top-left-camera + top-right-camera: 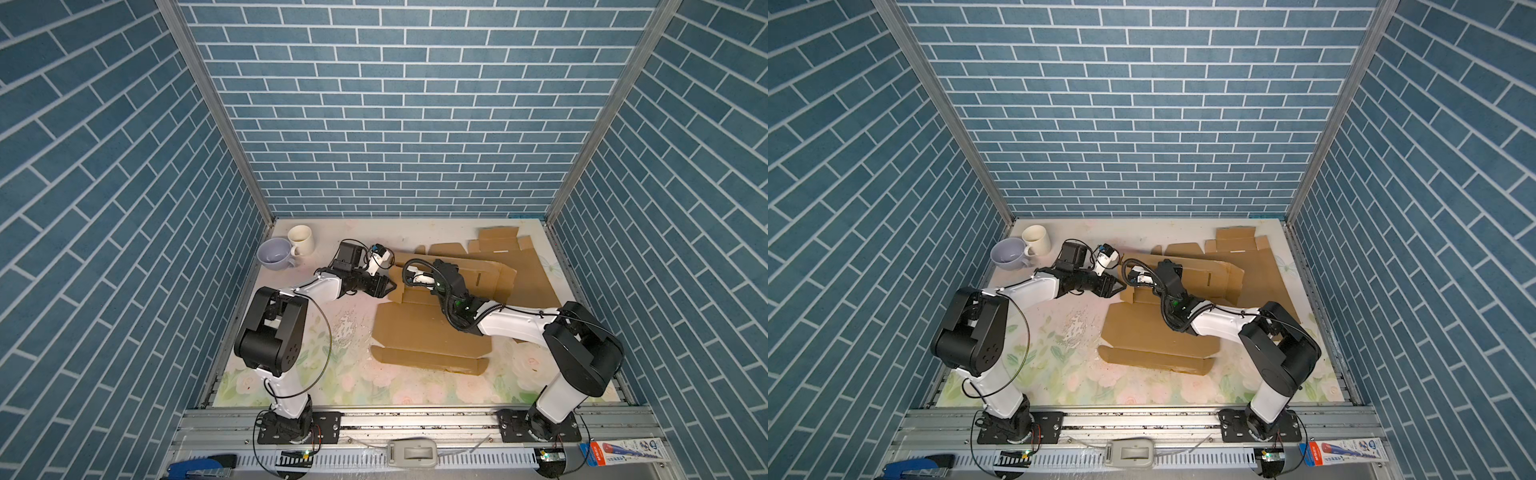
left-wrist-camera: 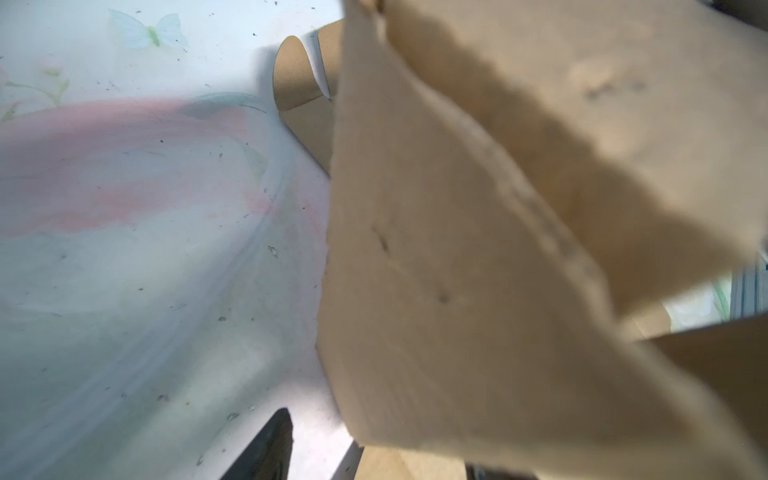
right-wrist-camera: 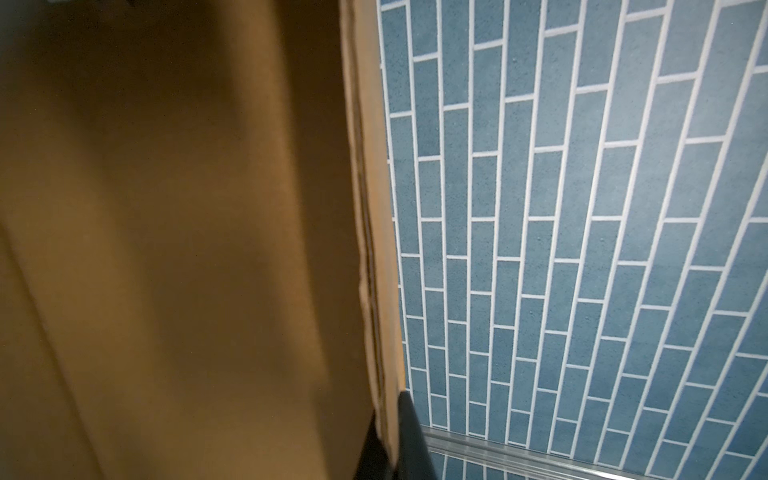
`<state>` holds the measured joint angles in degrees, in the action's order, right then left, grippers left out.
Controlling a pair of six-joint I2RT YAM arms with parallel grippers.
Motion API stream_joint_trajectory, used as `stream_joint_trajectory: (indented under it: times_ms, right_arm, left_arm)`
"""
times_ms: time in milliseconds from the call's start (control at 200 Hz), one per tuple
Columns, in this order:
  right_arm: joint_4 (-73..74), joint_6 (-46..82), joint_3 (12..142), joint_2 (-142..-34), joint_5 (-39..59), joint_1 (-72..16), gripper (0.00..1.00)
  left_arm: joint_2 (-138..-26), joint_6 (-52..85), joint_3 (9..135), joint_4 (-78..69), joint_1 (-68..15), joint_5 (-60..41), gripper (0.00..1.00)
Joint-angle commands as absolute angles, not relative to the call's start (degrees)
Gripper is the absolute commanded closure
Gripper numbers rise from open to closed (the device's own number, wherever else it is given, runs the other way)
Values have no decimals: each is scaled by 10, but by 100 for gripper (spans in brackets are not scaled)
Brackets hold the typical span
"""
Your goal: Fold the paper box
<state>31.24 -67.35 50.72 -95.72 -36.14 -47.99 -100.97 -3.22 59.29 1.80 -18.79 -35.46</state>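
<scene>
The box [image 1: 428,332] lies mostly flat on the table [image 1: 332,374], right of centre, its far panel lifted. The right gripper [image 3: 391,432] is pinched tight on that panel's edge. The left gripper [image 1: 388,286] sits at the box's left corner, jaws apart around a flap (touching it or not, I can't tell).

box: blurred brown paper box [image 2: 457,270] panel, tilted, close to lens | flap: rounded flap [image 2: 297,79] flat on floral surface [image 2: 145,249] | claw: one dark claw finger [image 2: 270,444] beside panel edge, over bare surface
</scene>
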Motion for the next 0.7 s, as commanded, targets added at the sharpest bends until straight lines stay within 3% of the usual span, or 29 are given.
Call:
stream_joint_trajectory:
  times_ms: [0, 170, 395, 695]
  right_arm:
    - [292, -658, 513, -951, -350, -481, 100]
    - [288, -651, 516, -950, -350, -483, 100]
    - [284, -638, 509, -944, -355, -492, 100]
    - [283, -622, 504, -942, -363, -505, 100]
  left_arm:
    - [-998, 4, 576, -65, -201, -312, 39]
    - [-996, 51, 540, -159, -213, -251, 50]
    - [-1003, 53, 522, -202, -241, -169, 74]
    - [-1007, 42, 517, -213, -296, -16, 84]
